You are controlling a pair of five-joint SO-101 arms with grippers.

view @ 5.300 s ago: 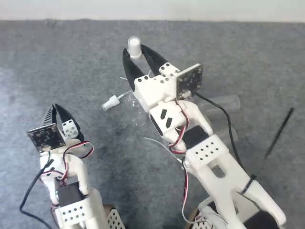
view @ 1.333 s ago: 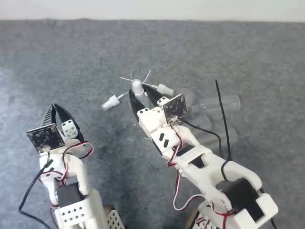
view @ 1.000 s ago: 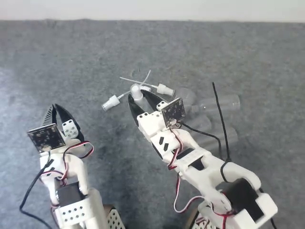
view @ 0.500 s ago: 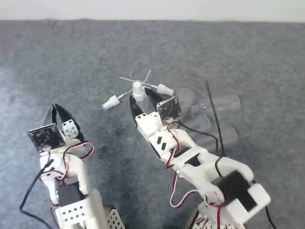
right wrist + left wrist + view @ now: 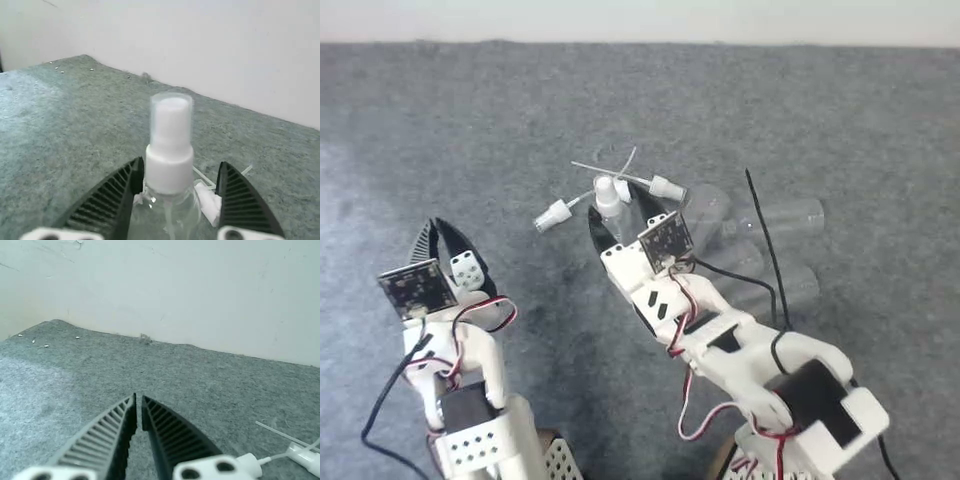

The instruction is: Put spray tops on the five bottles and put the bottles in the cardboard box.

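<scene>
Idleness at left: we see the left gripper [image 5: 438, 230] closed on nothing. Past a loose spray top [image 5: 552, 214], the right gripper [image 5: 616, 218] is part open around an upright capped bottle [image 5: 607, 194], presumably for boxing; uncapped bottles [image 5: 782, 214] lie rightward on the carpet [image 5: 840, 120].

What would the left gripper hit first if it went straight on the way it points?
Probably nothing nearby. The left gripper, shut, points across grey mat toward the wall. The nearest loose spray top lies off to its side, out of that line. Depth is unclear, so it may meet the mat first.
</scene>
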